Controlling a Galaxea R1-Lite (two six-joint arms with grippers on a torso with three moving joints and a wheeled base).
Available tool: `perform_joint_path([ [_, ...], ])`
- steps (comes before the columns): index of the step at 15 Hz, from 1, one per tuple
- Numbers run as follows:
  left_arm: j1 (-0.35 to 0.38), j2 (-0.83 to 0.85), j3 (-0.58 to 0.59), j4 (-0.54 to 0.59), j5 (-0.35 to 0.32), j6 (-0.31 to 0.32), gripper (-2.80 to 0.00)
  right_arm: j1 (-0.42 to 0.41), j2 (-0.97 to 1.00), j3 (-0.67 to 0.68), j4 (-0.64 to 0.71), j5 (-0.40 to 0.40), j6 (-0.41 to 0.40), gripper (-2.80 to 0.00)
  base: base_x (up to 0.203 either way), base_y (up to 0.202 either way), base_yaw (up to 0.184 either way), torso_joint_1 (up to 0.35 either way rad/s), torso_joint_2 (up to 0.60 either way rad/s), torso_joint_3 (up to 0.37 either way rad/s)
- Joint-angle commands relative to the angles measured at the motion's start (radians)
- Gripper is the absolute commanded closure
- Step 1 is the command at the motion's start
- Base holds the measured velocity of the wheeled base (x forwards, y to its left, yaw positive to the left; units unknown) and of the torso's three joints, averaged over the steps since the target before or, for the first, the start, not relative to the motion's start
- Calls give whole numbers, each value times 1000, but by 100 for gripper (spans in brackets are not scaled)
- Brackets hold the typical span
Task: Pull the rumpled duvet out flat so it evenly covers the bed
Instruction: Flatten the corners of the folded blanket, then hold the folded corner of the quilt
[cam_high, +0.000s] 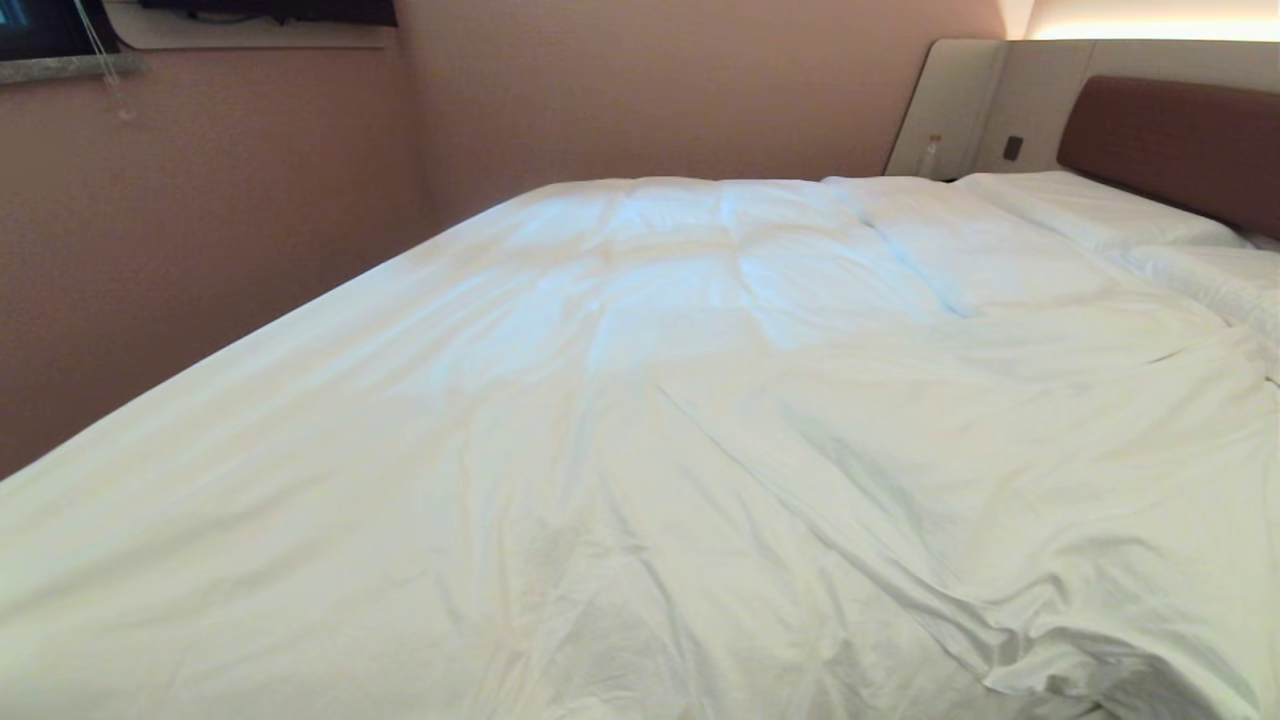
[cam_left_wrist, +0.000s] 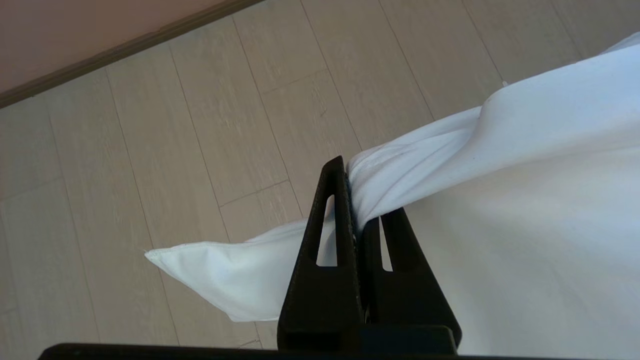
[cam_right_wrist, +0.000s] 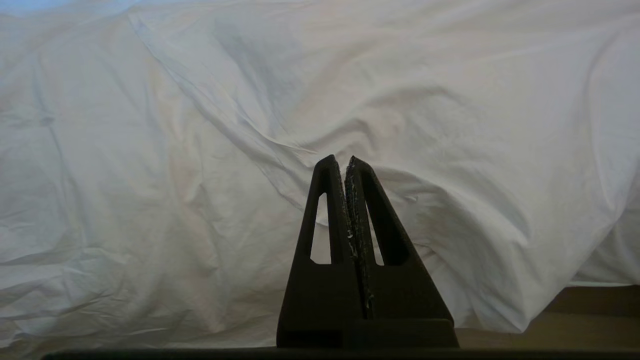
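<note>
In the head view, neither arm and neither gripper can be seen. The duvet (cam_high: 700, 420) covers almost the whole bed (cam_high: 1170, 140), so the mattress below is hidden. The near edge of the duvet is cut off by the lower border of the picture, and also its right part goes out of the frame. Long wrinkles run across the near half, and a thicker fold lies at the near right. At the far right, two pillows (cam_high: 1090, 210) lie in front of the brown headboard; the nearer one is only partly visible. A pink wall (cam_high: 200, 230) stands just beside the left side of the bed.

In the left wrist view, the left gripper (cam_left_wrist: 352, 195) has its jaws closed on a bunched fold of the duvet (cam_left_wrist: 525, 150). The cloth goes between the two fingers near their tips, so the pinched part itself is hidden. One corner of the duvet hangs free past the fingers, over the wooden floor (cam_left_wrist: 200, 125). The rest of the duvet stretches away out of the frame.

In the right wrist view, the right gripper (cam_right_wrist: 345, 162) has its jaws pressed together, with nothing between them. The duvet (cam_right_wrist: 200, 150) hangs in front of it like a wrinkled curtain. Whether the fingertips touch the cloth cannot be told. A strip of brown surface shows under the hem.
</note>
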Motion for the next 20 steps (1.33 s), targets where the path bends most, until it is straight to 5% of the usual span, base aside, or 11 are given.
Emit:
perform_joint_path([
  [1,-2,-5,8,1,-7,2,0,0,0,0,0,0,0,0,0,0,0,0,0,0],
  [2,-4,-7,7,1,-11,2,-280,0,0,0,0,0,0,0,0,0,0,0,0,0],
  [5,-3,-22,6,2,-38,2,-280,0,0,0,0,0,0,0,0,0,0,0,0,0],
  [9,39,-188,4,6,-238,-19,-280,0,0,0,0,0,0,0,0,0,0,0,0,0],
  [13,52,-365,-39,38,-432,-154,-280,0,0,0,0,0,0,0,0,0,0,0,0,0],
  [17,49,-576,-201,293,-652,-311,-280,0,0,0,0,1,0,0,0,0,0,0,0,0],
  [20,47,-668,-265,415,-728,-354,-280,0,0,0,0,0,0,0,0,0,0,0,0,0],
])
